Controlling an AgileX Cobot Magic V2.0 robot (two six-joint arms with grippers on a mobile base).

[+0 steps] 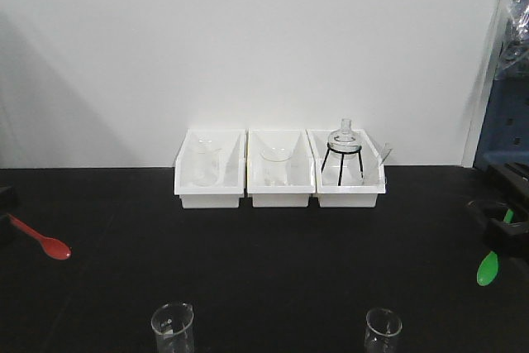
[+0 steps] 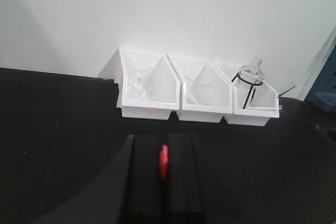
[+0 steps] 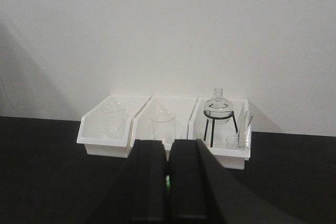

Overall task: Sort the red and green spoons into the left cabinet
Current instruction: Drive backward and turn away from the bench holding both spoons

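In the front view the red spoon (image 1: 41, 239) is at the left edge of the desk (image 1: 264, 270). Its bowl points inward to the right, and its handle runs out of the picture at that side. The left wrist view shows the part that is cut off there: the left gripper (image 2: 164, 145) has both fingers pressed on this spoon, and only a short red piece shows in the narrow gap. The green spoon (image 1: 488, 269) is at the right edge of the desk, with its bowl low toward the front and its handle going up into the black right gripper (image 1: 502, 233). In the right wrist view the two fingers stand almost together with a thin green sliver between them, so this gripper is clamped on the green spoon. Three white bins (image 1: 279, 179) stand side by side at the rear edge, against the wall (image 1: 248, 39), with glassware inside. The right one holds a flask (image 1: 344, 138) on a black stand (image 1: 340, 169). Only the front view shows the two glass beakers (image 1: 173, 326) at the front edge. A blue panel (image 1: 504, 121) beyond the right rear corner appears in the front and left wrist views, but not in the right wrist view.
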